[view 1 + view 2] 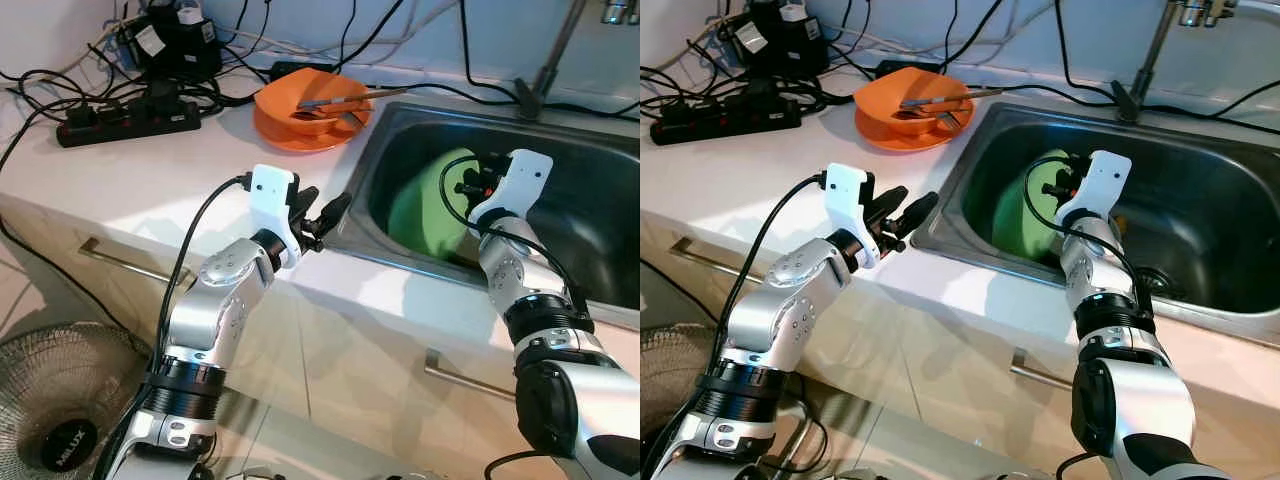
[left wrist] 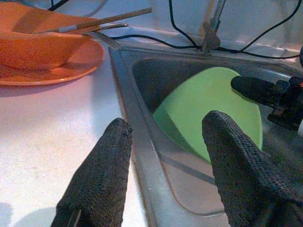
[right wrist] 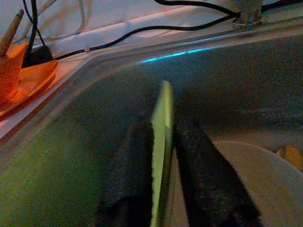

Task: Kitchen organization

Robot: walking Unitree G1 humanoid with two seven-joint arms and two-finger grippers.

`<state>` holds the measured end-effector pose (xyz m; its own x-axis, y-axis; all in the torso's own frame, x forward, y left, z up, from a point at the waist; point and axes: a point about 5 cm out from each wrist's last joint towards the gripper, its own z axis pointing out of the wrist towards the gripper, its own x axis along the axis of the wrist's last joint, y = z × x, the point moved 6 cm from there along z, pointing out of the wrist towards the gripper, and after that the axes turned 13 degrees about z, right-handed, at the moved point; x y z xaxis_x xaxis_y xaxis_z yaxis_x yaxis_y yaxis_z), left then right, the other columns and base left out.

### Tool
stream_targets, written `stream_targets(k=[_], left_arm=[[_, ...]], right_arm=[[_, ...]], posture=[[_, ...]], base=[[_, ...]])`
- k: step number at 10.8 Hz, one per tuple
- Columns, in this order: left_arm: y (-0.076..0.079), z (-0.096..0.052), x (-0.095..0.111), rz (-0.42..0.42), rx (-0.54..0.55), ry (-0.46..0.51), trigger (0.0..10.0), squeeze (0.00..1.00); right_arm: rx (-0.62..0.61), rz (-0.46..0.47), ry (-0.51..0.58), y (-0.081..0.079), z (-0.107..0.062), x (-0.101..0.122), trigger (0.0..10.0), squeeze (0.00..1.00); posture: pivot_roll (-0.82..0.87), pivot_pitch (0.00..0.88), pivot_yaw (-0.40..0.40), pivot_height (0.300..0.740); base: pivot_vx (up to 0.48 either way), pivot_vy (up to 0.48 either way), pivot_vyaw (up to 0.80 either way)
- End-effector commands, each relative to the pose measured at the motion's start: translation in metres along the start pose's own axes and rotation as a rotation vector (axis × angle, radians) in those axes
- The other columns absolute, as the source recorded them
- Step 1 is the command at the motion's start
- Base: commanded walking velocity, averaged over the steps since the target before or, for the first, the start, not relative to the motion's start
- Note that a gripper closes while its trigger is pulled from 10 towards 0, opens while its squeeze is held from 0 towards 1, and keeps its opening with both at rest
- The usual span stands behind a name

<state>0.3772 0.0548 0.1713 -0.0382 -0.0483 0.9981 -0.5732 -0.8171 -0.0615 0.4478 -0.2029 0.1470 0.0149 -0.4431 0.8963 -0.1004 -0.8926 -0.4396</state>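
Right gripper down inside the sink, its two black textured fingers pinched on the thin rim of the green plate, one finger on each face. That plate stands on edge, tilted, leaning toward the sink's left wall; it is round, smooth and matte, pale green. Beside it in the right wrist view lies one white plate, flat on the sink floor, with a small yellowish bit at its far edge, too small to identify.

Left gripper hovers over the near left corner of the sink, fingers spread apart, holding nothing. Its knobbly black fingertips straddle the steel rim, one over the white countertop, the other over the basin.

Sink is brushed stainless steel, rectangular with rounded corners, one drain showing on its floor. Behind it rises one metal tap.

On the counter by the sink's far left corner: one orange plate carrying one orange bowl, both glossy plastic-looking. Across the bowl rests some cutlery.

Further left, one black power strip amid a tangle of black cables. On the floor, one wire-caged fan.
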Motion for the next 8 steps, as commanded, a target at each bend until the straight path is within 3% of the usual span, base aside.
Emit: stream_targets(k=[1,4,5,8], left_arm=[[0.002,-0.001,-0.001,0.015,-0.011,-0.002,10.0,0.00],[0.001,-0.001,-0.001,0.017,-0.006,-0.003,10.0,0.00],[-0.001,0.000,-0.003,0.021,0.012,-0.003,10.0,0.00],[-0.023,0.000,-0.001,0.082,0.148,0.014,10.0,0.00]], right_arm=[[0.030,-0.014,-0.002,-0.011,0.002,0.000,10.0,1.00],[0.034,-0.030,-0.001,-0.012,0.001,-0.003,10.0,1.00],[0.032,-0.065,0.024,-0.010,0.000,0.002,10.0,0.00],[0.087,-0.129,0.069,-0.017,-0.002,0.010,10.0,0.00]], posture=[[0.09,0.000,0.041,0.740],[0.09,0.000,0.040,0.740],[0.08,0.000,0.041,0.740],[0.08,0.009,0.039,0.740]], base=[[0.000,0.000,0.00],[0.000,0.000,0.00],[0.000,0.000,0.00],[0.000,0.000,0.00]])
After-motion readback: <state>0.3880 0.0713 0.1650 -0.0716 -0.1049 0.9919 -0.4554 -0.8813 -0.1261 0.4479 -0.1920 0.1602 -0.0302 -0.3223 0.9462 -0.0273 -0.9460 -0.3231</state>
